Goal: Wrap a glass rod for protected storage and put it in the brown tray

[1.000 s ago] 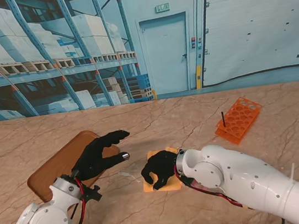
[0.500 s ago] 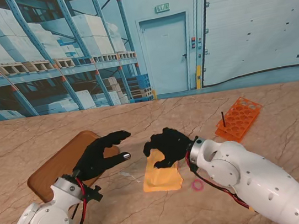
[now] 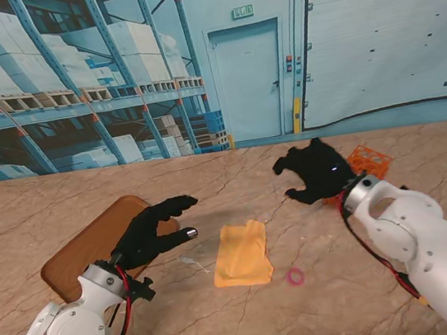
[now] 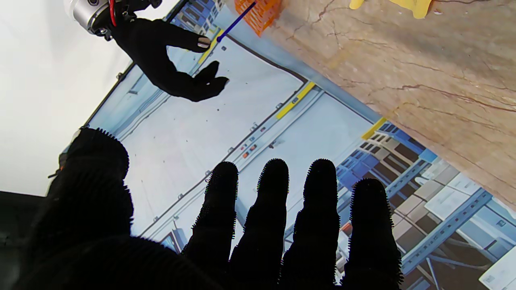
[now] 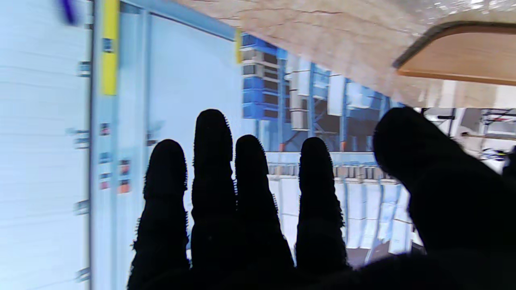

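Observation:
A thin dark-blue rod [image 4: 236,23] stands in the orange rack [image 3: 366,164]; in the stand view my right hand [image 3: 314,170] covers it. That hand hovers open just left of the rack [image 4: 262,10], fingers curled apart and holding nothing, and it shows in the left wrist view too [image 4: 169,60]. A yellow cloth [image 3: 242,253] lies flat in the middle of the table. The brown tray [image 3: 85,249] sits at the left. My left hand [image 3: 153,230] is open above the tray's right end, its fingers [image 4: 274,209] spread.
A small pink ring [image 3: 294,276] lies on the table just right of the cloth's near corner. A faint clear sliver [image 3: 188,261] lies between the tray and the cloth. The right wrist view shows the tray's corner [image 5: 455,56].
My right hand has let go of the yellow cloth, risen and swung right and farther from me to the orange rack. The cloth now lies uncovered. The left hand has barely moved.

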You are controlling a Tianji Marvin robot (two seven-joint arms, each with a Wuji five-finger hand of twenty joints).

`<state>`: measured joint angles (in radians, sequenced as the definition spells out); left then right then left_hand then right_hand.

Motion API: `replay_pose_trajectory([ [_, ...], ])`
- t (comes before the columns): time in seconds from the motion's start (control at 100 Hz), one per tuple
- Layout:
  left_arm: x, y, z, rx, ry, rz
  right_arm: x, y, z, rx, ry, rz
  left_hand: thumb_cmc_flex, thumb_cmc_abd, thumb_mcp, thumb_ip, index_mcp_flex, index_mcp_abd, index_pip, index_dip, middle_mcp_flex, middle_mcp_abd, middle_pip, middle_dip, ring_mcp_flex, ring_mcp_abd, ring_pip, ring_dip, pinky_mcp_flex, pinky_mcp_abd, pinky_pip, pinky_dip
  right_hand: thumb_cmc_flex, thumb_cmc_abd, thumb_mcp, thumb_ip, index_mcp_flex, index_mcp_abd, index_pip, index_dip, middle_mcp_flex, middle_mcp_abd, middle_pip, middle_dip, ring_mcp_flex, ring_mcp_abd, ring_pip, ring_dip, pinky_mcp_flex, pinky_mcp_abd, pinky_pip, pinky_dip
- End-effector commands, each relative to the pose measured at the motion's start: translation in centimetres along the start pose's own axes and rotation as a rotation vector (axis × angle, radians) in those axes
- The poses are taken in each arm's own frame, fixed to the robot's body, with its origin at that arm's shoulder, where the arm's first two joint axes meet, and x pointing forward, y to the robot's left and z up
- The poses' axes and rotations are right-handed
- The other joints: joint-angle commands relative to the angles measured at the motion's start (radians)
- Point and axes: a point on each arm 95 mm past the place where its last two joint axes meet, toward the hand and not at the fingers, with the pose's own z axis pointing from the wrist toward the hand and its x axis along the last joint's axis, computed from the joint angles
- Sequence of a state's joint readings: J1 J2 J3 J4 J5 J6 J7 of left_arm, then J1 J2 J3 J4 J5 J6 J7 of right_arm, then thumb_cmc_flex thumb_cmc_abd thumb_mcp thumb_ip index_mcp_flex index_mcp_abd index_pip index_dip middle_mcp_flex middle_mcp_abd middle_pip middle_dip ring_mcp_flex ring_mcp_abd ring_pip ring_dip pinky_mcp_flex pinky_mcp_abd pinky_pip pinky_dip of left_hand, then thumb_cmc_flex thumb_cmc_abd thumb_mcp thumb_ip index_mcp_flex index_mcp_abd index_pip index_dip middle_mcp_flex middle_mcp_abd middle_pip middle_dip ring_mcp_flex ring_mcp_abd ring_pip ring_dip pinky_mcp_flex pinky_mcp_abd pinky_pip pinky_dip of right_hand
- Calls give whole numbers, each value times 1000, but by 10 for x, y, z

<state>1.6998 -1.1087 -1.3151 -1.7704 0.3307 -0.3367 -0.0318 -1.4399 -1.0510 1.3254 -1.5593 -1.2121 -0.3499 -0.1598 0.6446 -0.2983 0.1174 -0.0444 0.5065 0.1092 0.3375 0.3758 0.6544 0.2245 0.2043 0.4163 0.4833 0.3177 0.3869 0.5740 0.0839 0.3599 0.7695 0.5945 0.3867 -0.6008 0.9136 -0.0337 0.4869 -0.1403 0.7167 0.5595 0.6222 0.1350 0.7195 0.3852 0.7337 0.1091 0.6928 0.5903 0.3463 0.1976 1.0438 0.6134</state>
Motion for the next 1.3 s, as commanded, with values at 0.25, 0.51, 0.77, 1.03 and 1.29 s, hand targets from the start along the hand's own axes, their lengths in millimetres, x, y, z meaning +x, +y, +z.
replay_pose_trajectory([
  [0.25, 3, 3, 2, -10, -5, -17, -58, 1, -43, 29, -224, -62, 5, 46, -33, 31, -10, -36, -18, 10, -1, 4, -21, -7, -11, -9, -13, -4, -13, 16, -4, 16, -41, 48, -246, -58, -149, 48, -56, -53, -156, -6, -110, -54, -90, 0, 2, -1, -38, -31, 25, 40],
  [0.51, 4, 4, 3, -4, -11, -29, -78, -19, -66, 133, -259, -5, 6, 62, -43, 32, -3, -35, -21, 9, 5, 7, -24, -7, -10, -4, -13, -4, -14, 21, -5, 16, -15, -30, -307, -45, -214, 30, -77, -63, -232, 11, -128, -64, -112, -27, -1, 9, -50, -56, 1, 65],
  [0.77, 5, 3, 4, -1, -13, -30, -84, -50, -69, 195, -312, 85, 14, 72, -50, 33, -2, -38, -23, 8, 7, 7, -25, -7, -9, -2, -12, -4, -13, 21, -3, 16, 139, -41, -215, -52, -209, -89, -10, -48, -151, 24, 189, 154, -75, -79, 343, 202, -11, -82, 45, 138],
  [1.03, 2, 0, 2, 25, -19, -25, -88, -69, -57, 205, -356, 196, 24, 79, -56, 32, 6, -37, -19, 10, 12, 7, -24, -6, -5, -2, -9, -3, -10, 22, 1, 16, 145, -82, 10, -83, -160, -152, 42, -46, -103, 10, 185, 158, -59, -73, 346, 195, -8, -71, 54, 128],
  [1.29, -1, 0, 3, 24, -30, -26, -92, -82, -49, 192, -395, 280, 29, 88, -62, 32, 6, -37, -16, 11, 12, 9, -24, -6, -6, 1, -7, -3, -12, 23, 4, 15, 138, -52, 75, -87, -75, -190, 74, -41, -16, -23, 165, 132, -48, -61, 319, 177, -15, -54, 40, 119],
])
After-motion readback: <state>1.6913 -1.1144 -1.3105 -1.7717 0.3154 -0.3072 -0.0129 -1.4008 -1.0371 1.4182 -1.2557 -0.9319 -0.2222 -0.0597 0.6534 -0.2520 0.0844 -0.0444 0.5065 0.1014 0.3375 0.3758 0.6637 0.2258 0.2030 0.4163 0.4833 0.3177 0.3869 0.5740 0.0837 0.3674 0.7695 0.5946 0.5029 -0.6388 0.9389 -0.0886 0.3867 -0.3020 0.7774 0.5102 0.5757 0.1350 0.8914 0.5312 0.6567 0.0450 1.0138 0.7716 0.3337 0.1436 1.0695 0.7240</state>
